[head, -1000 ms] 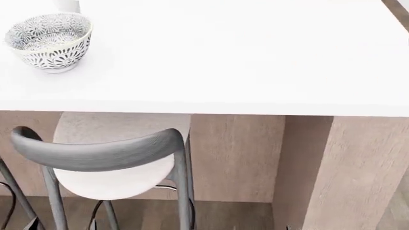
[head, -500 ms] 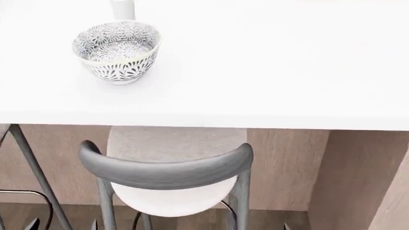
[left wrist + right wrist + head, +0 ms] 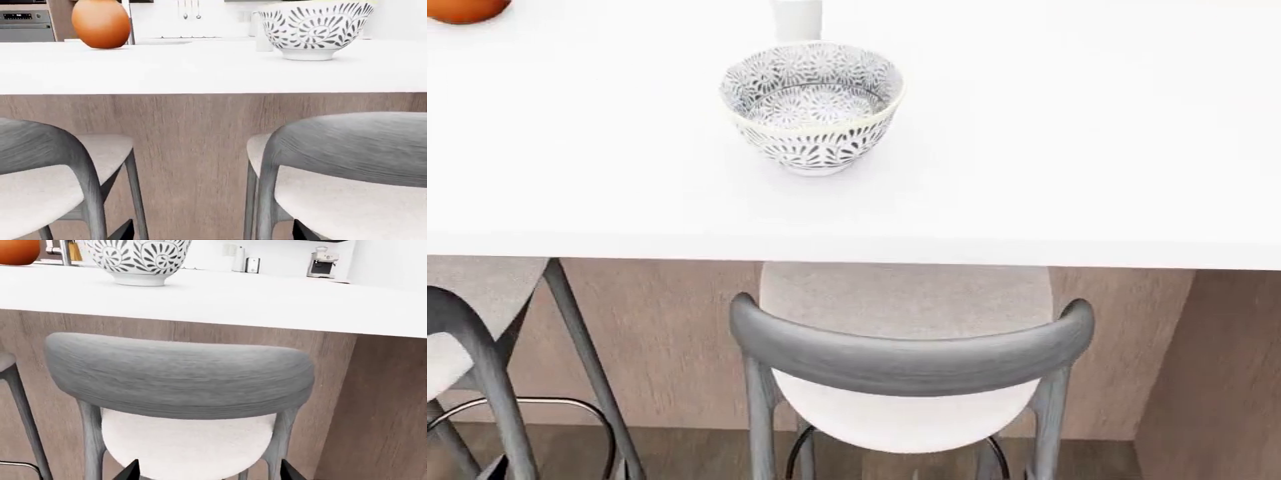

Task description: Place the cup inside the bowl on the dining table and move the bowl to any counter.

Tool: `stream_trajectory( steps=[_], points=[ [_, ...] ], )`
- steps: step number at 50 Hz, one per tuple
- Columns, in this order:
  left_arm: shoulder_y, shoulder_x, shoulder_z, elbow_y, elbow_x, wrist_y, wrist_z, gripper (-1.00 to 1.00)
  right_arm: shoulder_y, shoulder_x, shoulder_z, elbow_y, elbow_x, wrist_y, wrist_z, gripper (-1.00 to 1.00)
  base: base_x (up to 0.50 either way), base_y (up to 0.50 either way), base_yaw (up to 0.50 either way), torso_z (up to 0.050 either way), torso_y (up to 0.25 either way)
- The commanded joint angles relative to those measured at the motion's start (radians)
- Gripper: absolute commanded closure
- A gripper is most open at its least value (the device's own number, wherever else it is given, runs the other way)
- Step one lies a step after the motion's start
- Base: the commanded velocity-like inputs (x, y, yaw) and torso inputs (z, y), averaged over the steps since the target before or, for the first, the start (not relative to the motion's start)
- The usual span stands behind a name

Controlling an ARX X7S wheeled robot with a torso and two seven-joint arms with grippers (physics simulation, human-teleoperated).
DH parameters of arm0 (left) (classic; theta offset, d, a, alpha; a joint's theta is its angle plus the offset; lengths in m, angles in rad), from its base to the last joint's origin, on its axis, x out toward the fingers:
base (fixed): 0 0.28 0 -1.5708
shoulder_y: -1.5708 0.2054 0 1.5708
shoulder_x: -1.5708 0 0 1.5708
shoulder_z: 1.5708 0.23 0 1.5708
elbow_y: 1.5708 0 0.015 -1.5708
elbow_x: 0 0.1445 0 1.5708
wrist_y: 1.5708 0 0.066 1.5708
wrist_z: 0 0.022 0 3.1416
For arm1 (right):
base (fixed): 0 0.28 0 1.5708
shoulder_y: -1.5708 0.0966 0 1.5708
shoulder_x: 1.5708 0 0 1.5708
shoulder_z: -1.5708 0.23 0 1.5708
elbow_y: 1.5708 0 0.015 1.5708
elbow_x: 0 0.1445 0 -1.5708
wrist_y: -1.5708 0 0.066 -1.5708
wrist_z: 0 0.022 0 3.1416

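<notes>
Left wrist view: we see the bowl (image 3: 315, 30) on the dining table (image 3: 200, 67), the cup (image 3: 262, 32) just behind it, outside. Head view: bowl empty, both claws unseen. Right wrist view: nothing grasped; everything remains.

The head camera sits up high and looks down on the white counter (image 3: 1068, 150), the bowl (image 3: 811, 105) and a grey chair (image 3: 910, 352) tucked below. The left wrist camera is low, just above the counter's edge (image 3: 200, 67), and looks flat across it at the bowl (image 3: 313, 27). The right wrist camera is low too, close behind the chair back (image 3: 177, 375). All three views share the bowl (image 3: 137, 260) and that chair.
</notes>
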Motion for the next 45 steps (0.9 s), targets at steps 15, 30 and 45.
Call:
stream_trajectory(
  steps=[15,30,45],
  points=[
    [0.009,-0.010,0.005,0.023,-0.038,0.018,0.000,-1.00,-0.002,0.010,-0.003,-0.002,0.017,-0.021,0.018,-1.00,0.00,0.00,0.00,0.000,0.000],
    [0.023,-0.019,0.014,0.031,-0.062,0.057,0.018,-1.00,-0.006,0.021,-0.014,-0.018,0.008,-0.009,0.034,-1.00,0.00,0.00,0.00,0.025,0.000],
    [0.021,-0.027,0.019,0.032,-0.059,0.045,-0.001,-1.00,-0.002,0.027,-0.024,-0.015,0.016,-0.011,0.037,-1.00,0.00,0.00,0.00,0.050,0.000]
  ],
)
